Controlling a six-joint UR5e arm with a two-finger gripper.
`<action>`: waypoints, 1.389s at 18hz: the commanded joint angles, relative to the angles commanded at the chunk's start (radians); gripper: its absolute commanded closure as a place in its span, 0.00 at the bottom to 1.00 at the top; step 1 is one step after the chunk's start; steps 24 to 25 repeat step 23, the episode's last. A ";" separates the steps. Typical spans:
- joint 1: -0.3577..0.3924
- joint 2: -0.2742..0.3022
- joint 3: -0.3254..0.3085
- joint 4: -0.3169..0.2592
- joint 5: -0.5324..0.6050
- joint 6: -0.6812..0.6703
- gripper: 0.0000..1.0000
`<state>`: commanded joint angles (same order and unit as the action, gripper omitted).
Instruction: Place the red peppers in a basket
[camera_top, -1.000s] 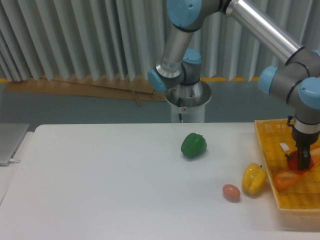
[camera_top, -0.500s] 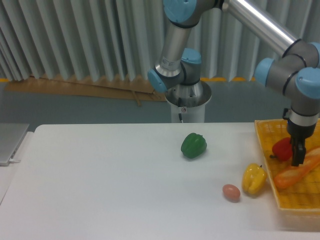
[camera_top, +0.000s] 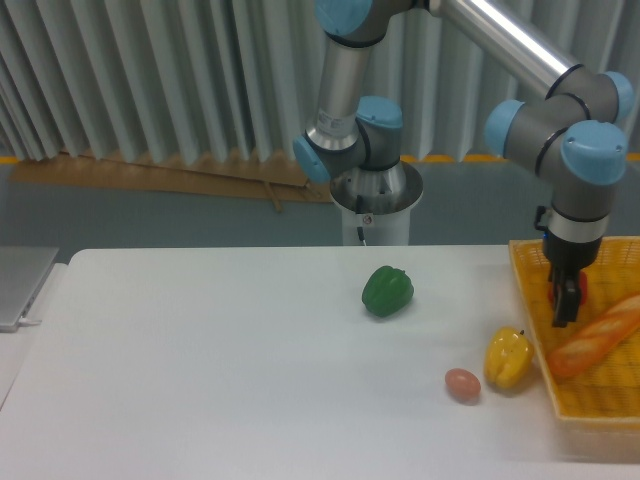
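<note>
Camera view from the front shows a white table (camera_top: 200, 360) against a wall of pale vertical slats (camera_top: 150, 80), with a brown strip of floor at its foot. The basket (camera_top: 590, 400) sits at the table's right edge, partly cut off by the frame, and serves as the landmark. Over its far-left part hangs the gripper (camera_top: 566, 300), its fingers clenched on the red pepper (camera_top: 581, 291), which shows only as a red sliver lifted clear of the weave. Inside the basket, right of the gripper, lies a long orange loaf (camera_top: 595, 345). Just left of the basket rests a yellow pepper (camera_top: 508, 358), with a small brown egg-like thing (camera_top: 462, 385) beside it. Farther left stands a green pepper (camera_top: 387, 291). Behind is the arm's grey base (camera_top: 375, 205).
</note>
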<state>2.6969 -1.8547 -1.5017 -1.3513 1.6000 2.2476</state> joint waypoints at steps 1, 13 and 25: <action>-0.020 0.005 -0.006 -0.002 -0.002 -0.029 0.00; -0.098 0.091 -0.115 -0.041 -0.014 -0.083 0.00; -0.126 0.167 -0.157 -0.080 -0.035 -0.152 0.00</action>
